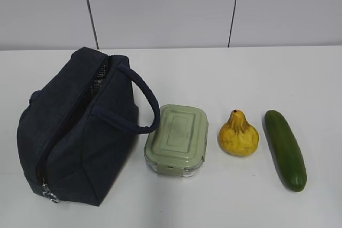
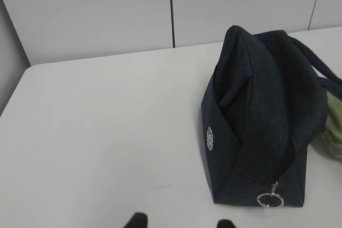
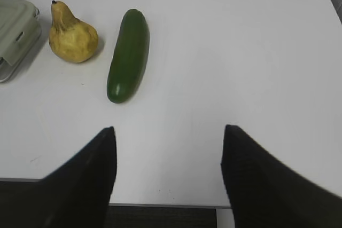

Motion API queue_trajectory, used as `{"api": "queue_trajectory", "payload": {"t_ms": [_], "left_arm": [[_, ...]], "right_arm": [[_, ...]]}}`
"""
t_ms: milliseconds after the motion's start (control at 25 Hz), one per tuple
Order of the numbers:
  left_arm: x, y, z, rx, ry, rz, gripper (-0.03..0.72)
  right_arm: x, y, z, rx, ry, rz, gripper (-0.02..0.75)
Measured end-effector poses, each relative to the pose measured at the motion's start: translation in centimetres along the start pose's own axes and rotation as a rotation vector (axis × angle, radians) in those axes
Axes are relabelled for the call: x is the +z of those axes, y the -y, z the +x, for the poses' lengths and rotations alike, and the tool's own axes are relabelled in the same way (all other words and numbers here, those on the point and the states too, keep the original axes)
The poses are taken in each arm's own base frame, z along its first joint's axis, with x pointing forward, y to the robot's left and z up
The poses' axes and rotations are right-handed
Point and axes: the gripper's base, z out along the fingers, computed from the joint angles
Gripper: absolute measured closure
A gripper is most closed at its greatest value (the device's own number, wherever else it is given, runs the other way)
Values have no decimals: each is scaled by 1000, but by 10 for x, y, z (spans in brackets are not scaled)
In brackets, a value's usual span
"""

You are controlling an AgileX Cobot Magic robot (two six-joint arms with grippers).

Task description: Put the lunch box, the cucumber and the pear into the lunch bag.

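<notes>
Lunch bag: boxy dark navy fabric lunch bag (image 1: 75,132) stands at the left of the white worktop (image 1: 214,78), zipper running along its top, partly open at the far end, with a metal ring pull (image 2: 270,199) hanging at the near end; one thick loop handle (image 1: 147,100) arches toward the container beside it.
Lunch box: small clear glass lunch box (image 1: 177,140) with a pale sage-green clip lid sits just right of the bag, lid on, its left edge under the handle's curve.
Pear: lumpy yellow pear (image 1: 239,134) with a narrow neck and brownish tip rests near the box's right side, apart from it, neck pointing away from the front edge.
Cucumber: long smooth dark green cucumber (image 1: 285,149) lies rightmost, close beside the pear without touching, lengthwise front to back.
Left fingers: only two dark tips (image 2: 136,221) show at the bottom of the left wrist view, apart, holding nothing, over bare worktop left of the bag.
Right fingers: the two black fingers (image 3: 85,180) are spread wide and empty, near the front edge, well short of the cucumber.
</notes>
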Motion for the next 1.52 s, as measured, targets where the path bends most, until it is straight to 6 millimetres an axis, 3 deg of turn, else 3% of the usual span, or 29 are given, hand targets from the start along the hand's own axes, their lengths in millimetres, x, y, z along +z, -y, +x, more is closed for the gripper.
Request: {"api": "queue_trajectory", "payload": {"t_ms": [1280, 1400, 1520], "left_arm": [[1, 1, 0, 0, -2, 16, 446], [8, 0, -12, 15, -32, 50, 446], [23, 2, -41, 15, -20, 91, 445]], "right_arm": [[0, 0, -1, 0, 12, 0, 262], [0, 0, -14, 0, 51, 1, 262], [20, -1, -52, 13, 84, -22, 262]]}}
